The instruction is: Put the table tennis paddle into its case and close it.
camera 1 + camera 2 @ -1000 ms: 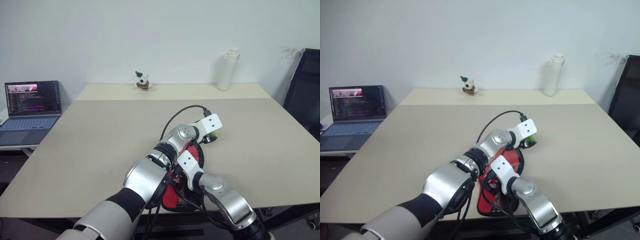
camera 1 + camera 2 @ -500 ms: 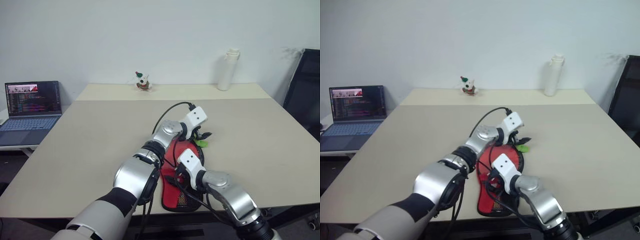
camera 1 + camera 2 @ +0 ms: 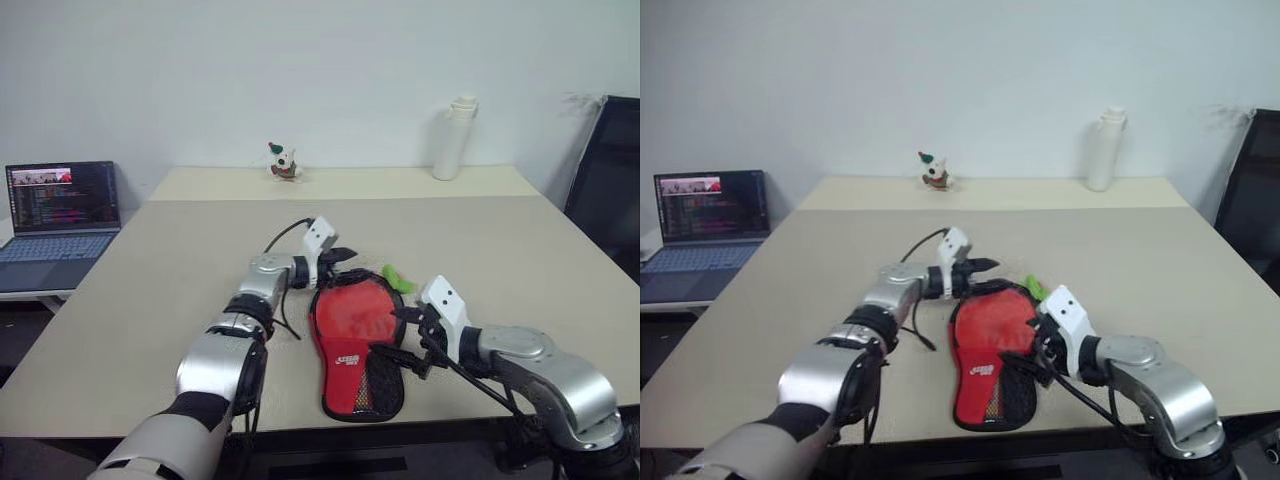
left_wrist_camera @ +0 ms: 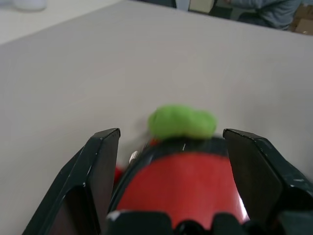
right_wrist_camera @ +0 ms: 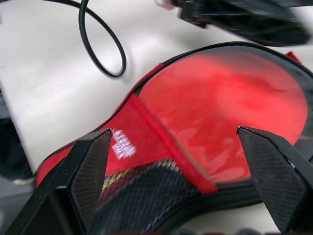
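From the head camera, the case (image 3: 357, 345) lies flat near the front edge of the beige table (image 3: 150, 290), its red panel facing up, with the mesh pocket and white label toward the robot. The paddle itself is not visible as a separate thing; I judge it to be already inside, though I cannot confirm that. Whether the zip is fully shut around the edge I cannot tell. The left gripper (image 3: 338, 261) hovers at the case's far left edge, fingers spread and holding nothing. The right gripper (image 3: 412, 338) hangs just beside the case's right side, fingers wide apart and empty. A small green object (image 3: 397, 278) lies on the table just beyond the case's round end.

From the left wrist, the two black fingers stand apart with the red round end of the case between them and the green object just past it.

From the right wrist, the fingers stand wide over the red panel, white label and mesh pocket; the left gripper shows at the far side.

Insertion seems done; closing may remain.
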{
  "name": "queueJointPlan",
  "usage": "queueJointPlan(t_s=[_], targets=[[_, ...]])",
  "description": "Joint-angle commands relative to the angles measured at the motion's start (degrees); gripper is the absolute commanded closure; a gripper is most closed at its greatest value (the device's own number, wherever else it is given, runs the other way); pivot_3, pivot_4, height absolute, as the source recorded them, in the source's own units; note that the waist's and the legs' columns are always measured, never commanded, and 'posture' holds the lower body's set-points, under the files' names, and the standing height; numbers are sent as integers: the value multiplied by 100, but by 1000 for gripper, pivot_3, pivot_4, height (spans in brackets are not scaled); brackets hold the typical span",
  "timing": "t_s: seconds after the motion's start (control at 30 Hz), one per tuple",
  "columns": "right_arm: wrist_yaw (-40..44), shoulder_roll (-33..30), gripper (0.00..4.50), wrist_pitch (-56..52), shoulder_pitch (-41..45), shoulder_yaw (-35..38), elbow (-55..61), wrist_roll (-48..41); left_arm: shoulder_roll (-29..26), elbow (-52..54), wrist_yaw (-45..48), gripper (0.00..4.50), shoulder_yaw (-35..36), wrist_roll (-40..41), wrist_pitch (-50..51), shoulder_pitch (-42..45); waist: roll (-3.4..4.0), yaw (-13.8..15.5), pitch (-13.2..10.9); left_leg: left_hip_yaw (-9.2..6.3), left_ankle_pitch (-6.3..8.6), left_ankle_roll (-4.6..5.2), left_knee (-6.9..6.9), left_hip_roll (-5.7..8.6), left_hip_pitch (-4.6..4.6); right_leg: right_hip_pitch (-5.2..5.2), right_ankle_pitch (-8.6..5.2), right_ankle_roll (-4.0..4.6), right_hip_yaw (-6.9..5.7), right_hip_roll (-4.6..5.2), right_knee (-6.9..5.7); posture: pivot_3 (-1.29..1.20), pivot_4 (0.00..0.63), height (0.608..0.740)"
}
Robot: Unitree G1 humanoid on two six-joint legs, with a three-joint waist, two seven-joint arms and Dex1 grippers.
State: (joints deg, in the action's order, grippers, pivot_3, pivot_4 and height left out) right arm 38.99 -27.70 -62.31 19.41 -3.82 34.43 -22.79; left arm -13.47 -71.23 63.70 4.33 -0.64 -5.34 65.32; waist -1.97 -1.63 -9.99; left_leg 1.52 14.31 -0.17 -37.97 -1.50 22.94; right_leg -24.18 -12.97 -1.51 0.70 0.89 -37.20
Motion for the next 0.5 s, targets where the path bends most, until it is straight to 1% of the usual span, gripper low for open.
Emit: queueJointPlan(t_s=[0.03,0.07,0.2,0.33,0.5], targets=[[-37,-175,0,85,107,266,94,-182,-60,467,314,838,-69,145,51,-91,-1,16,0,1,0,0,-1,0,1,0,0,0,1,4,1,0,150,740],[-100,-207,0,157,148,312,5,-156,-76,538,400,838,-98,149,69,-162,-1,17,0,1,0,0,-1,0,2,1,0,0,0,10,2,0,150,740],[-712,-67,0,924,781,120,-1097,518,45,993,719,838,-437,86,134,-709,-1,9,0,6,0,0,-4,7,-3,3,7,-10,19,20,7,0,150,740],[-944,131,0,1450,1131,-230,-1777,905,163,1195,629,838,-699,10,129,-1027,-1,8,0,12,0,0,-6,4,3,0,17,5,15,16,6,0,150,740],[-1119,386,0,1866,1332,-481,-2361,1211,240,1159,399,838,-807,21,154,-1127,0,8,1,13,0,1,-3,4,2,0,21,15,14,12,5,0,150,740]])
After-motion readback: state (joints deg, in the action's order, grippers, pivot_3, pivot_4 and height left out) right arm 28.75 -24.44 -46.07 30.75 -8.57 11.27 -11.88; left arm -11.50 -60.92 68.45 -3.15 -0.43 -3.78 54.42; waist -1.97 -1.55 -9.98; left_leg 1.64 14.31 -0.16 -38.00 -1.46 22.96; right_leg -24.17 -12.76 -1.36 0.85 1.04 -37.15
